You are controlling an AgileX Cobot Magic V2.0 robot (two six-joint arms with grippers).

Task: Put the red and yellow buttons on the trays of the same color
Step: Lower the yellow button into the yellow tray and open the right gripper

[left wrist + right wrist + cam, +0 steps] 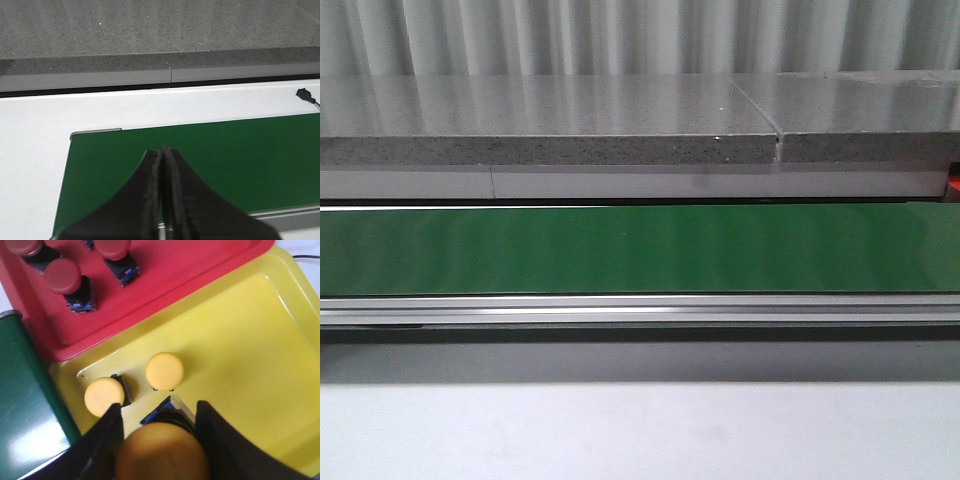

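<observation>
You see a yellow button point(162, 452) clamped between the fingers of the right gripper point(159, 415), its body mostly hidden, above the yellow tray point(250, 350). Two more yellow buttons point(164, 370) rest there; four red buttons point(63, 277) (one cut off) stand on the red tray point(165, 295). The left gripper point(161, 152) is pressed closed, empty, over the green belt point(240, 160).

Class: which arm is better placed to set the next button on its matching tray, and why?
Right. Its end effector grips a yellow button directly above the yellow tray. The left end effector is shut and empty over the green belt.
</observation>
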